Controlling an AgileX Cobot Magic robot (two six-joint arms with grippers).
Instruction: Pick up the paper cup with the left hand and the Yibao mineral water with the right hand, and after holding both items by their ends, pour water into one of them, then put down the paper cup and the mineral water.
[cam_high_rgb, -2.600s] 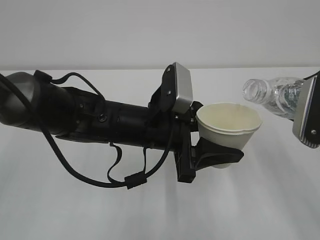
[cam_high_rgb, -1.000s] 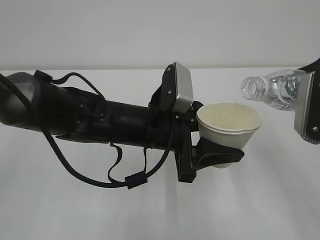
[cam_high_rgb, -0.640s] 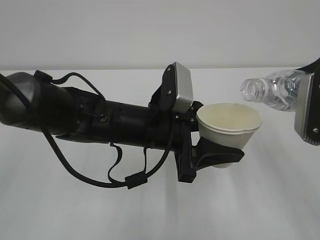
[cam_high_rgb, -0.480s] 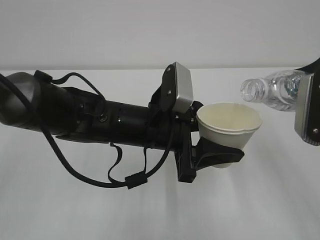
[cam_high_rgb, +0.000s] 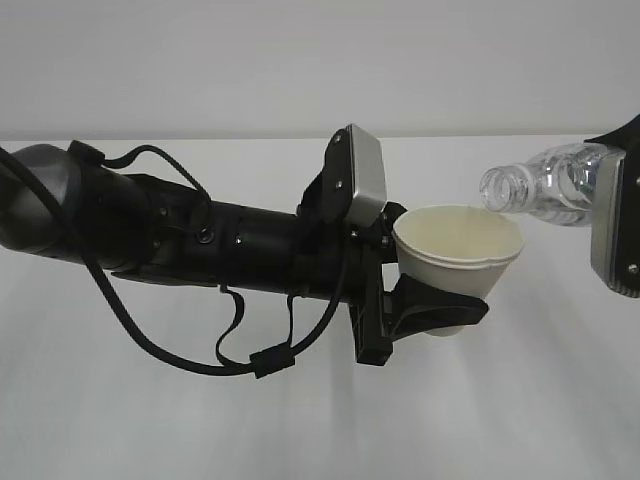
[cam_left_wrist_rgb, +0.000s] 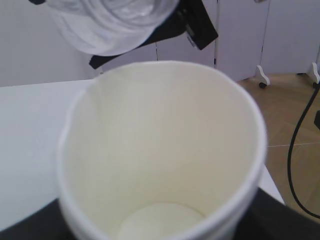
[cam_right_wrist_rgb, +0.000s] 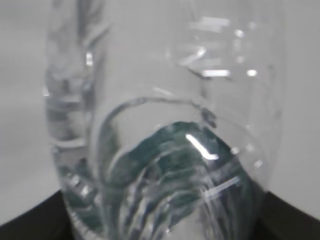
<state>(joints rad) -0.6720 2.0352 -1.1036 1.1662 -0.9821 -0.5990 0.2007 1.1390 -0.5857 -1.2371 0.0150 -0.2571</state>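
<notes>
White bench under both arms, nothing between cup and bottle. My left tool is clamped on the paper cup, held above the bench's middle, mouth up, axis near upright, leaning slightly. My right tool is closed on the Yibao mineral water toward the bench's right edge; its long axis lies almost level, open neck pointing left, just above the cup's rim. Cup inside looks dry in the left wrist view.

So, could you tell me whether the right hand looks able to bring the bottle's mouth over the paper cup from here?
Probably yes: the Yibao mineral water in the right hand already has its mouth beside the paper cup rim, nothing between.
</notes>
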